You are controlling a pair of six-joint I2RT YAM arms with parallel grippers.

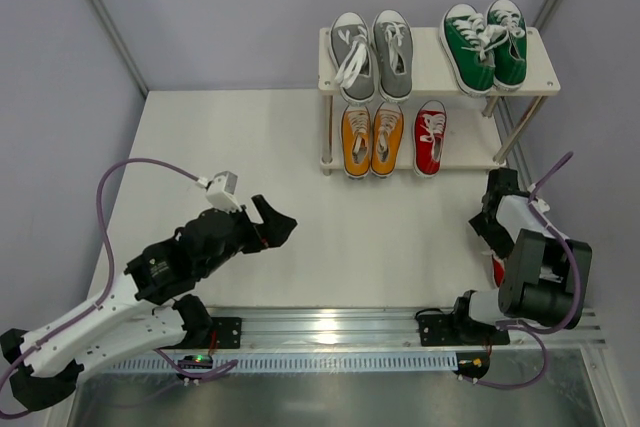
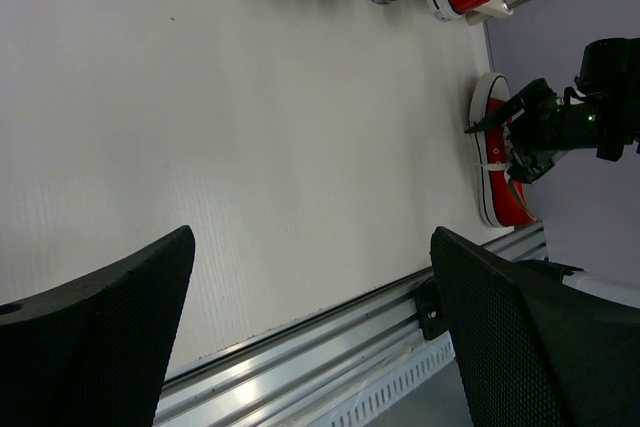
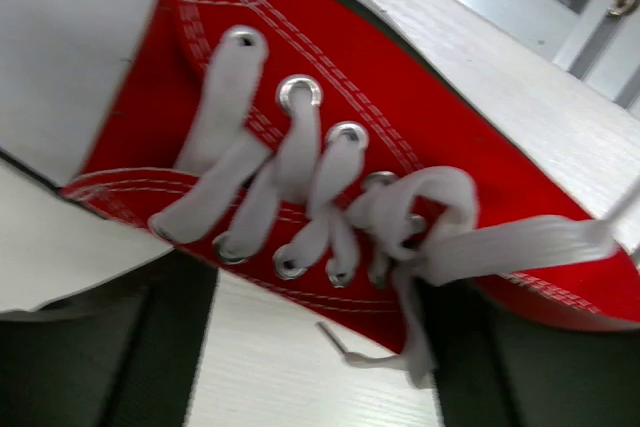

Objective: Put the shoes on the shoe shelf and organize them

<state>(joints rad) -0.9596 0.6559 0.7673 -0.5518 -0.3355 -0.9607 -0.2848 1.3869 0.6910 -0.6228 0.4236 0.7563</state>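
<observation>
left gripper: spread, above table | right gripper: spread astride red shoe, contact unclear | red shoe: on table, front right | shelf: at back, well apart

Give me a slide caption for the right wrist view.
Right pincer straddling the white-laced red shoe, seen close up.

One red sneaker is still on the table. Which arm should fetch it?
The right arm: its jaws straddle the red canvas sneaker with white laces; the left arm hovers across the white table.
</observation>
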